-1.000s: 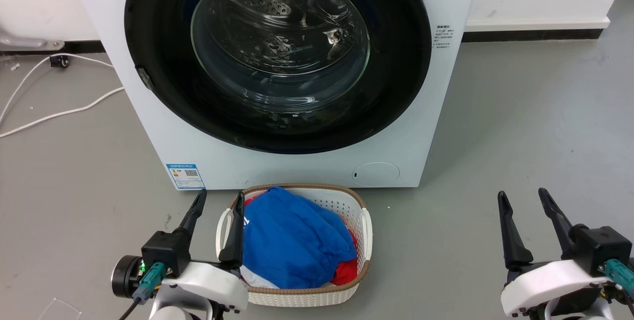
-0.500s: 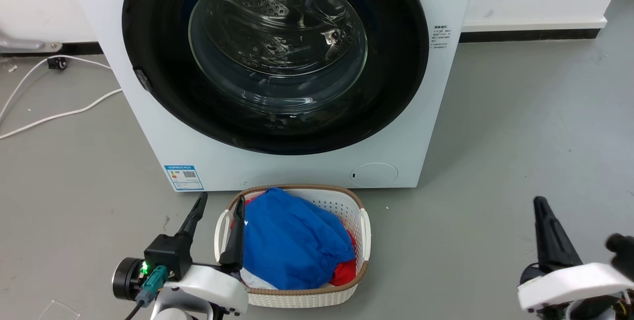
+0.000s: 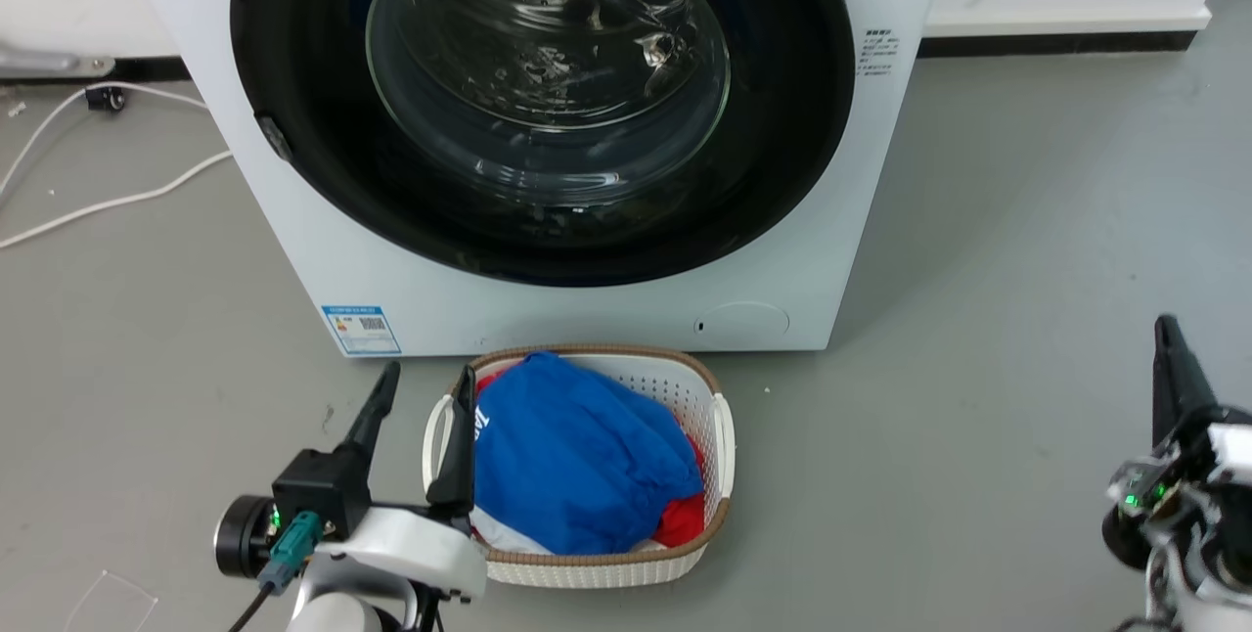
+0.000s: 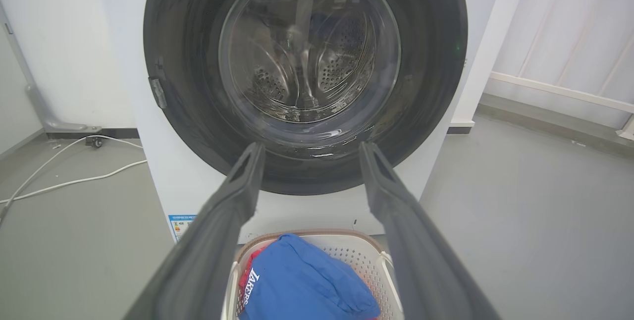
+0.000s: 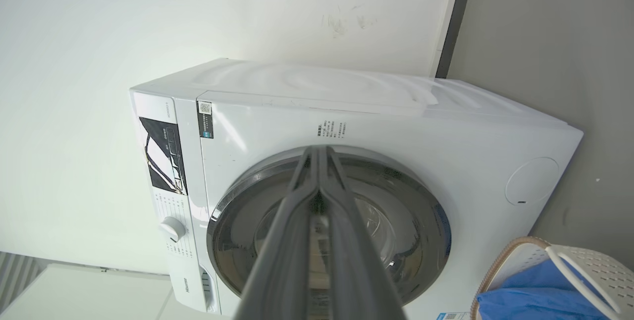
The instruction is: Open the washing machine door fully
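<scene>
The right gripper (image 5: 317, 154) has turned sideways and pinched shut on nothing, the left gripper (image 3: 428, 376) stays wide open and empty, and the washing machine door (image 3: 792, 123) is still shut flat on the white machine (image 3: 587, 309), untouched.

basket (image 3: 675, 397) — white, brown rim, on the grey floor (image 3: 978, 270) just right of the left pincer (image 3: 429, 368) | blue shirt (image 3: 577, 456) heaped in it, red cloth (image 3: 685, 519) showing beneath | white cable (image 3: 127, 198) — on floor well left of the pincer, farther out | blue sticker (image 3: 360, 330) just beyond its tips
</scene>
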Motion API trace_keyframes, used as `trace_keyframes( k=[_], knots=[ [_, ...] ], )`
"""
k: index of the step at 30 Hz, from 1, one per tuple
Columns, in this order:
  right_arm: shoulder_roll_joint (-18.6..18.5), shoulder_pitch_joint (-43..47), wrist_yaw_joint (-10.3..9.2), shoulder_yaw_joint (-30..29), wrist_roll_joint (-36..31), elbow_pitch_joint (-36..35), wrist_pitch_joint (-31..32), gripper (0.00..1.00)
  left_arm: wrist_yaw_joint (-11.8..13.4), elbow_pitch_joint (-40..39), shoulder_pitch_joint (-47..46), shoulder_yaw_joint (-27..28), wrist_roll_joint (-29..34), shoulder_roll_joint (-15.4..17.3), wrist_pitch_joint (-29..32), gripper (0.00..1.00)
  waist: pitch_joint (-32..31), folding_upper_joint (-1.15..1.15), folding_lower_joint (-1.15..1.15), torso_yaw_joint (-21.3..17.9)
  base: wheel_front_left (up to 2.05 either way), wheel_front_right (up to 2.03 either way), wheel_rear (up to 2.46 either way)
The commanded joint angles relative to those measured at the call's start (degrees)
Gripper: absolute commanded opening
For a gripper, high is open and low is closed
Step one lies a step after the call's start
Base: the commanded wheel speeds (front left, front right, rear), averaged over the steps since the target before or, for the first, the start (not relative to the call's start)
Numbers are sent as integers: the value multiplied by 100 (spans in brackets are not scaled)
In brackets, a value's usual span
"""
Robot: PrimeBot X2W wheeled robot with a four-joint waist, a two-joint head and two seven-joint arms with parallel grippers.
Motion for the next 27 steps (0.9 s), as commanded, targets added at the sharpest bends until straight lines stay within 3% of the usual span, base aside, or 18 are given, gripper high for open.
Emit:
trace_keyframes(
  k=[1, 6, 16, 21, 27],
  knots=[
    [-48, -180, 2, -43, 88, 88, 85, 0, -9, -39, -100, 6, 33, -28, -14, 100, 69, 0, 0, 17, 0, 0, 0],
    [-515, -1273, 2, -194, 564, 1136, 740, 0, -23, -242, -256, 39, 32, -60, -15, 100, 403, 0, 0, 93, 0, 0, 0],
    [-1569, -3690, 2, 448, 174, 3041, 1912, 0, -92, -656, -728, -28, 77, -120, -14, 100, 1302, 0, 0, 421, 0, 0, 0],
    [-1751, -4795, 2, 812, -175, 3664, 2312, 0, -105, -815, -930, -53, 48, -142, -14, 100, 1679, 0, 0, 561, 0, 0, 0],
    [-1688, -5781, 2, 1227, -627, 4153, 2653, 0, -129, -941, -1105, -117, 31, -151, -14, 100, 1992, 0, 0, 714, 0, 0, 0]
  ],
)
